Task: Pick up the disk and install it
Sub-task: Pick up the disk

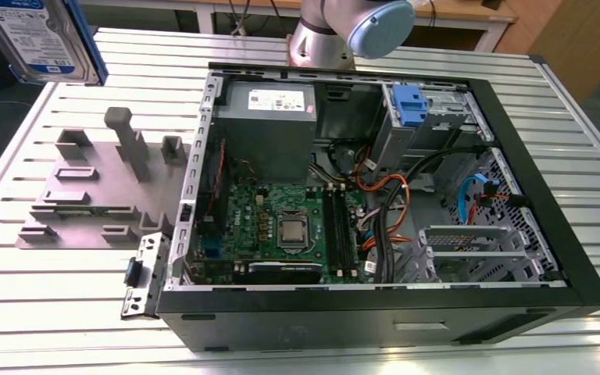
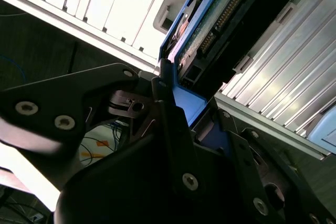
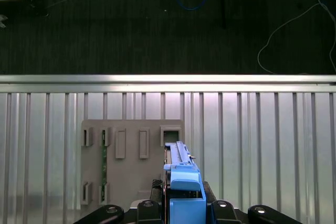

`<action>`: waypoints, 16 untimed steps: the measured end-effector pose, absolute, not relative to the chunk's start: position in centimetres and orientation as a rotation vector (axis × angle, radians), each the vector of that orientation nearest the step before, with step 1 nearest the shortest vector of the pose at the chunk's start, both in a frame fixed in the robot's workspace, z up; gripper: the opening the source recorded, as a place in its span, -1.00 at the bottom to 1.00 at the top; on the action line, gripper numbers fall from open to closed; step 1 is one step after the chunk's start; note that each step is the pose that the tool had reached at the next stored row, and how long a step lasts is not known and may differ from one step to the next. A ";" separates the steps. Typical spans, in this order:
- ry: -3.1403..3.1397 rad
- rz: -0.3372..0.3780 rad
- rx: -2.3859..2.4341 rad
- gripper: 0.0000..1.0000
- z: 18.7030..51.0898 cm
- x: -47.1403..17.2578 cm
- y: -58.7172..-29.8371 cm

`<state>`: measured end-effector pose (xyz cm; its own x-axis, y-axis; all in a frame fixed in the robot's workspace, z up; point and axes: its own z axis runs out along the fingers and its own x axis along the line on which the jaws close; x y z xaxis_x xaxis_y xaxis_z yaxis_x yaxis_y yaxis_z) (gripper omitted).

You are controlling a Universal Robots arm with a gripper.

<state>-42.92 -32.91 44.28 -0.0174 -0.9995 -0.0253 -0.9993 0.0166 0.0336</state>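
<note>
1. At the exterior view's upper left, the disk is held up with its white-and-blue label facing the camera. It is well apart from the open computer case.
2. In the first wrist view, the end effector is closed on the disk. The disk is seen edge-on, with its blue rail between the black fingers.
3. In the second wrist view, the underside of the disk shows a green circuit board and a connector row. The blue rail runs down into the grip.
4. Beneath the disk in the first wrist view lies a grey fixture with several slots, and a thin green strip sits in one of them. The fixture rests on the slatted metal counter, just beside the case.
5. The case lies on its side with its panel off. Inside are a grey power supply with a white sticker, a green motherboard with a processor, and a bundle of cables. There is also a blue latch at the far bay and a metal drive cage near the front.
6. The arm rises behind the case.
</note>
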 end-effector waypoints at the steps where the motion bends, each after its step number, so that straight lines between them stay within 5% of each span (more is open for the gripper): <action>1: -2.236 -0.065 2.198 -0.27 44.3 -42.9 -32.9; 16: -2.236 -0.065 2.198 -0.27 44.8 -42.9 -32.9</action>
